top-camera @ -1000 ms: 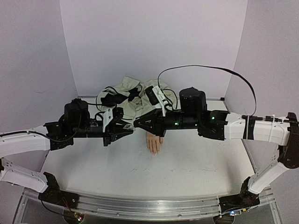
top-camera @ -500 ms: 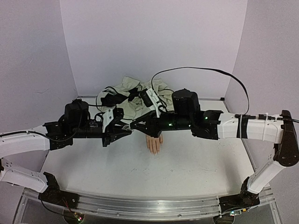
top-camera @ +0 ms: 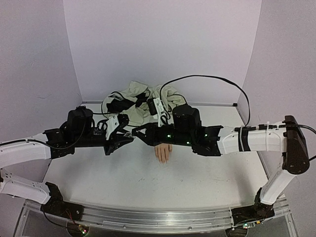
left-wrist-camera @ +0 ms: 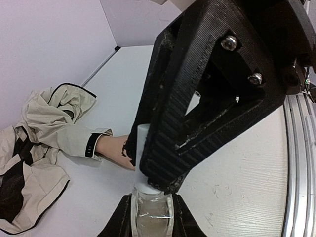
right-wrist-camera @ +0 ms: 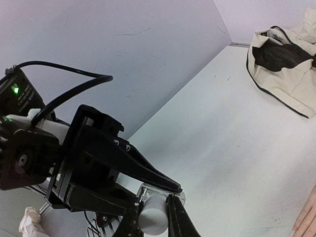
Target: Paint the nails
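Observation:
The pale peach mannequin hand point(top-camera: 163, 152) lies palm down mid-table, its cream, dark-cuffed sleeve point(left-wrist-camera: 69, 139) behind it. Its nails are too small to make out. My left gripper point(top-camera: 127, 138) is shut on a small clear bottle point(left-wrist-camera: 150, 213) and holds it above the table, left of the hand. My right gripper point(top-camera: 136, 133) meets it from the right and is shut on the bottle's white cap point(right-wrist-camera: 153, 220). The cap point(left-wrist-camera: 142, 143) also shows in the left wrist view, between the right gripper's black fingers point(left-wrist-camera: 197, 113). The hand's wrist point(left-wrist-camera: 109, 147) shows behind them.
The crumpled cream and black jacket point(top-camera: 140, 101) lies at the back of the table against the wall. A black cable point(top-camera: 207, 79) loops above the right arm. The white table point(top-camera: 148, 187) runs to an aluminium rail point(top-camera: 148, 217) at the near edge.
My right arm has moved left, its gripper still up against the left gripper at the bottle. My left arm has barely shifted.

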`<state>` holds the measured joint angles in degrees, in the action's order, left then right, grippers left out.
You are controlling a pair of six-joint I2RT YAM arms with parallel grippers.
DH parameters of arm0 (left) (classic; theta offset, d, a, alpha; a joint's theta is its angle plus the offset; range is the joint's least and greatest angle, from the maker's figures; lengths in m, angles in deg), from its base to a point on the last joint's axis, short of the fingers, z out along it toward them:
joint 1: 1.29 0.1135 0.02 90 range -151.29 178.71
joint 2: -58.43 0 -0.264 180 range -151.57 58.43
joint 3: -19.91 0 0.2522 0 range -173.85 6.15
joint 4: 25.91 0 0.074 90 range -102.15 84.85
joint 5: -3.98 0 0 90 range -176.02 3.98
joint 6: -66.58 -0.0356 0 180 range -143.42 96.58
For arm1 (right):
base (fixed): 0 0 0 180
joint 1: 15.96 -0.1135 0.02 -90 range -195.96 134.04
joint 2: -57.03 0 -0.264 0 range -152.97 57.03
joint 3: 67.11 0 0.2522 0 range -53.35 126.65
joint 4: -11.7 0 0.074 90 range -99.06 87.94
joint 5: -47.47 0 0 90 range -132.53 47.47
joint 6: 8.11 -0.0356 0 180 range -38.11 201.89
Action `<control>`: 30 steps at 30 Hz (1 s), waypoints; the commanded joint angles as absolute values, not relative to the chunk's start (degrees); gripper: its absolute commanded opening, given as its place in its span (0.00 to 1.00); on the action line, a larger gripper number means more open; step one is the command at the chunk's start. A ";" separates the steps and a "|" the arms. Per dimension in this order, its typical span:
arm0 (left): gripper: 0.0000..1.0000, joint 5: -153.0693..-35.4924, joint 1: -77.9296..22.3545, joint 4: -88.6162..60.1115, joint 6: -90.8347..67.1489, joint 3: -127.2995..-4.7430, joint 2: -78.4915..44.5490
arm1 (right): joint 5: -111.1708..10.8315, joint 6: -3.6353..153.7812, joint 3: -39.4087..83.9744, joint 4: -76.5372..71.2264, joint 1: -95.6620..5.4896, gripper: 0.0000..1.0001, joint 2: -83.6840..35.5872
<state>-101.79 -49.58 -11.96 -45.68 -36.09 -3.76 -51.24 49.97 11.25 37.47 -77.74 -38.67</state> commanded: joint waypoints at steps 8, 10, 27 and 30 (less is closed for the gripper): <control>0.00 -106.76 -51.21 -21.64 -45.28 -38.23 -1.68 | -50.10 50.30 11.97 30.85 -78.20 0.47 -30.85; 0.00 -106.79 -51.20 -21.65 -45.07 -38.23 -1.99 | -52.02 53.03 11.69 29.64 -78.12 0.63 -28.26; 0.00 -118.52 -51.21 -21.68 -20.95 -49.11 -9.07 | -86.38 75.07 8.56 25.92 -62.55 0.88 -16.87; 0.00 -122.63 -51.21 -21.67 -12.16 -51.61 -11.00 | -93.91 76.73 9.85 26.10 -61.78 0.84 -18.25</control>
